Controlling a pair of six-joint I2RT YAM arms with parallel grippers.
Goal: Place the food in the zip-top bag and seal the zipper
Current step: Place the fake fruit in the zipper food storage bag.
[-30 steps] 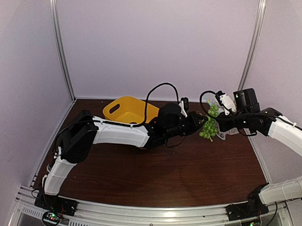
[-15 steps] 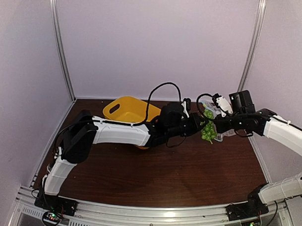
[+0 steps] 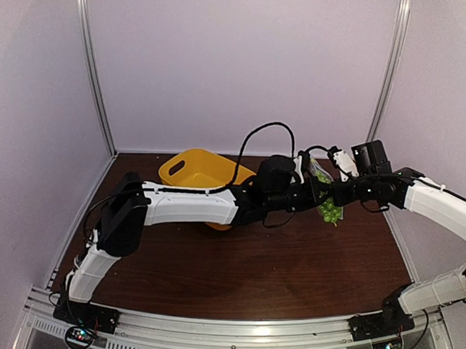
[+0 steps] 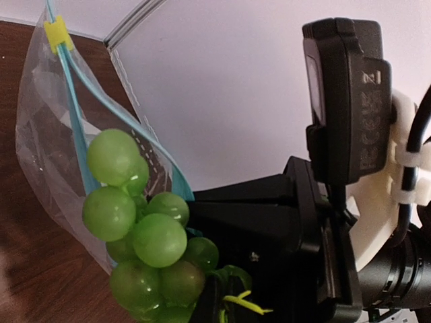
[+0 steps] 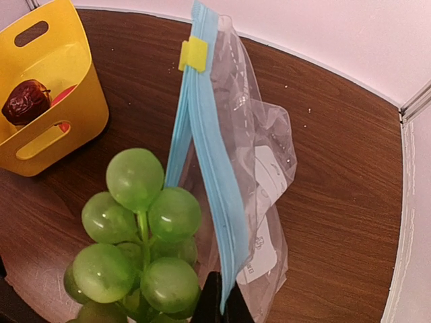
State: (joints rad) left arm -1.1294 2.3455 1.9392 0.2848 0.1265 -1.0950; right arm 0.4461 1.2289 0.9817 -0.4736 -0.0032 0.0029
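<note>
Purple walls ring the wooden counter [image 3: 237, 274]; from above, both arms meet near its far right corner, the grape bunch [image 3: 331, 212] hanging between. Left wrist: left claw [image 4: 217, 296] clenched on the bunch's stem beside the zip-top bag [image 4: 47, 155]. Right wrist: right claw [image 5: 217, 293] pinches the zipper [image 5: 202, 134], mouth barely parted; released now, grapes likely fall outside.

The green grape bunch [image 4: 145, 242] hangs right at the mouth of the zip-top bag [image 4: 47, 161]. The mouth is parted, with the two blue zipper [image 4: 75, 134] strips spreading out below a yellow slider [image 4: 57, 30]. Can't tell if any grapes are actually inside. The black right pincer [image 4: 195, 205] meets the bag's blue edge, and the brown counter [image 4: 27, 282] sits underneath.
</note>
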